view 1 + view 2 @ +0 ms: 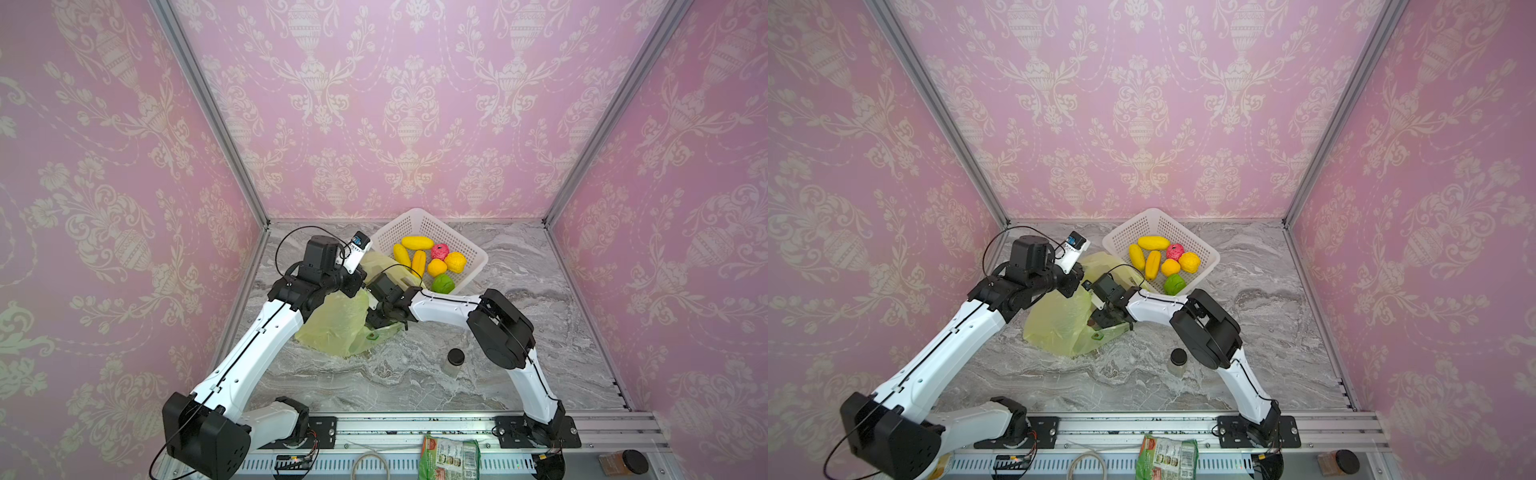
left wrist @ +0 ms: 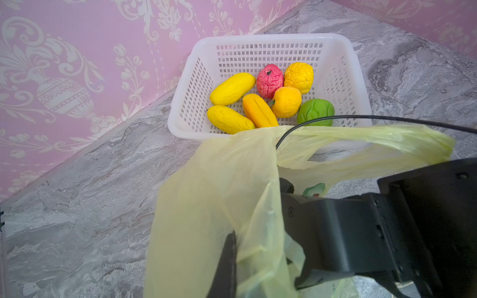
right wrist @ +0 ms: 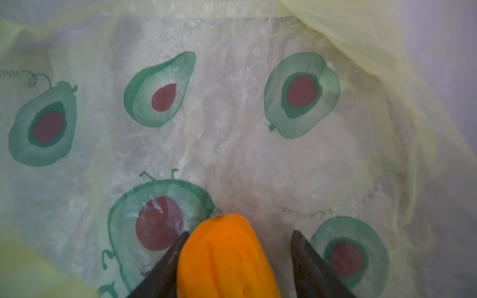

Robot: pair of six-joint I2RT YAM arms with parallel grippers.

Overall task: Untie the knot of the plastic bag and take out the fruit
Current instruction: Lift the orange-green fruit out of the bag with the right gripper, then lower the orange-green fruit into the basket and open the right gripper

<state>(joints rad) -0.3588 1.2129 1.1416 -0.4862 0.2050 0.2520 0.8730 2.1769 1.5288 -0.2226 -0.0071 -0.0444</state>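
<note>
Grey-veined marble is seen across the whole surface (image 1: 415,386), which is enclosed on three sides by walls (image 1: 415,104) papered in pink damask and framed by aluminium posts (image 1: 209,112). A white perforated basket (image 1: 399,228) is set at the middle of the far edge; seven pieces of fruit (image 1: 428,259) are held in it. The plastic bag (image 1: 332,328) is spread between the left edge and the middle, just beside the basket. The left gripper (image 2: 231,247) is found with jaws clenched on a fold of the bag's film, which is held up off the surface. The right gripper (image 3: 240,233) is placed inside the bag; its jaws are parted about an orange oblong fruit (image 3: 227,258), one touching it, the other just clear. A black-lidded jar (image 1: 455,361) is noted upright toward the near edge, right of the middle. A green snack packet (image 1: 449,457) is laid on the front rail (image 1: 395,428).
</note>
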